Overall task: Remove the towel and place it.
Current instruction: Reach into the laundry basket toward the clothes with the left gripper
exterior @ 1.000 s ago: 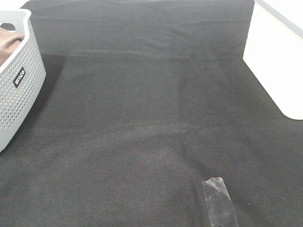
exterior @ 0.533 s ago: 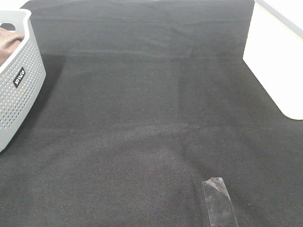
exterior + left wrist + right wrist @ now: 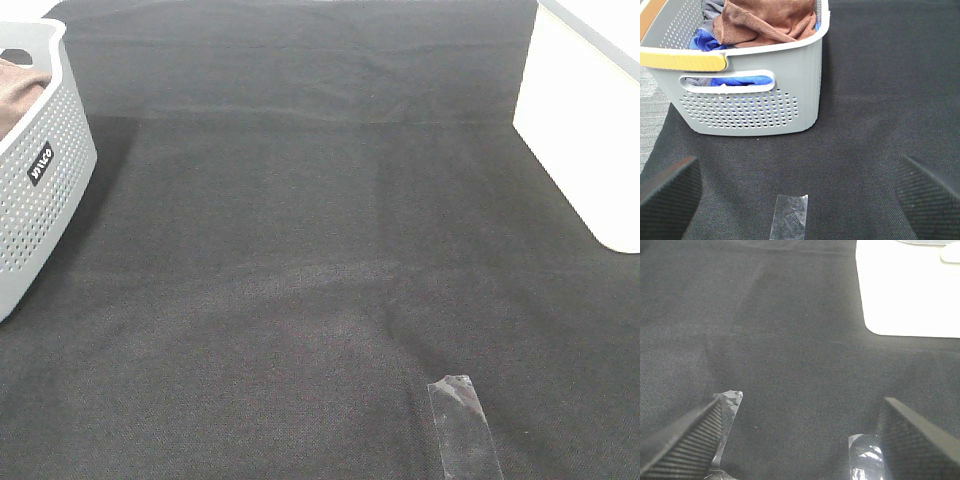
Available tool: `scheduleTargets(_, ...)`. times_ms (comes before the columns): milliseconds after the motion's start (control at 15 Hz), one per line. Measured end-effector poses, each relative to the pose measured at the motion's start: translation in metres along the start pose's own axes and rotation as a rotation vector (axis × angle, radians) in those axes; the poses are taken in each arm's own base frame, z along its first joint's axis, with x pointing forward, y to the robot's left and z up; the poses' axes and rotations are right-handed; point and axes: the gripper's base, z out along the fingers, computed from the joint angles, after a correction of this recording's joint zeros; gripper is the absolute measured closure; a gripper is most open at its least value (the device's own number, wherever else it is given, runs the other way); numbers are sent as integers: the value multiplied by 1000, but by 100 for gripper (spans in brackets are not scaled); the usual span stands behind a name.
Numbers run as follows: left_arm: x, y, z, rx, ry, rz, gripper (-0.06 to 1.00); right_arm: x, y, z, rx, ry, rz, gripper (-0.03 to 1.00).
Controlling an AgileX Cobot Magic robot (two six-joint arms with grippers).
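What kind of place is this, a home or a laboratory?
Probably a robot test bench, not a home: a wide black cloth, clear tape strips stuck on it, and a grey basket holding the towel.

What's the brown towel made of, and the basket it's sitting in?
The towel looks like soft plush cloth, probably microfibre: fuzzy, matte, folding loosely. The basket looks like hard grey plastic: smooth, slightly shiny, with rows of moulded holes.
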Motion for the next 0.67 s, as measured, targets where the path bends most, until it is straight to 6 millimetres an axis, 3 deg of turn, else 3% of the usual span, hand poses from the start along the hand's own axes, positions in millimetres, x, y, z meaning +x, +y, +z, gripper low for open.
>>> scheduleTargets(667,0,0,0,0,0,1,-5,0,0,0,0,0,0,19)
